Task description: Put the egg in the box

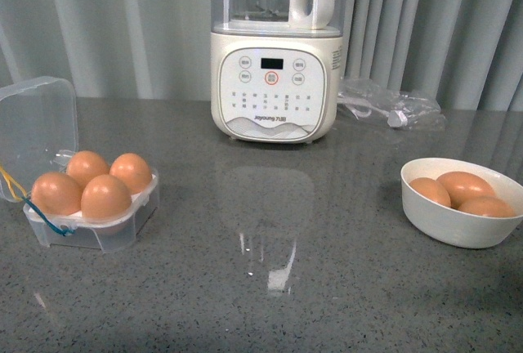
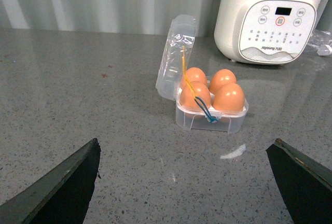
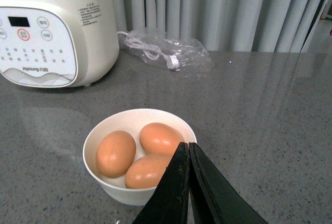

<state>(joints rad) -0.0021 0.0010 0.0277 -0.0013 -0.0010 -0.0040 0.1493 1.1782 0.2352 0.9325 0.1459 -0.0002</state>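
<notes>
- Small clear plastic four-cell egg box (image 1: pixel 114 239) (image 2: pixel 207 123) sits on the left side of the speckled grey countertop (image 1: pixel 270 288). Its hinged clear lid (image 1: pixel 37 124) (image 2: pixel 174 58) stands open, roughly upright.
- All four cells are filled: four smooth orange-brown eggs (image 1: pixel 106 196) (image 2: pixel 229 97) sit in the box, two in front and two behind.
- Thin blue and yellow cord (image 1: pixel 16 185) (image 2: pixel 199 102) hangs across the box on the lid side.
- Round white bowl (image 1: pixel 449 226) (image 3: pixel 119 193) is on the right of the counter, well apart from the box. It holds three more brown eggs (image 1: pixel 464 184) (image 3: pixel 116 153), close together.
- Left gripper (image 2: pixel 184 182): the two dark fingers are spread wide with nothing between them. It hangs above bare counter, short of the box.
- Right gripper (image 3: pixel 185 146): fingers pressed tight together, gripping nothing. The tips line up with the bowl's right rim; can't tell if they touch it.
- Neither arm shows in the front view.
- Cream-white kitchen machine with a clear jug and a touch panel (image 1: pixel 274 83) (image 2: pixel 272 27) (image 3: pixel 46 42) stands at the back centre.
- Crumpled clear plastic bag with a white cable inside (image 1: pixel 392 106) (image 3: pixel 166 53) lies at the back right, beside the machine.
- Pale grey pleated curtain (image 1: pixel 122 26) hangs behind everything.
</notes>
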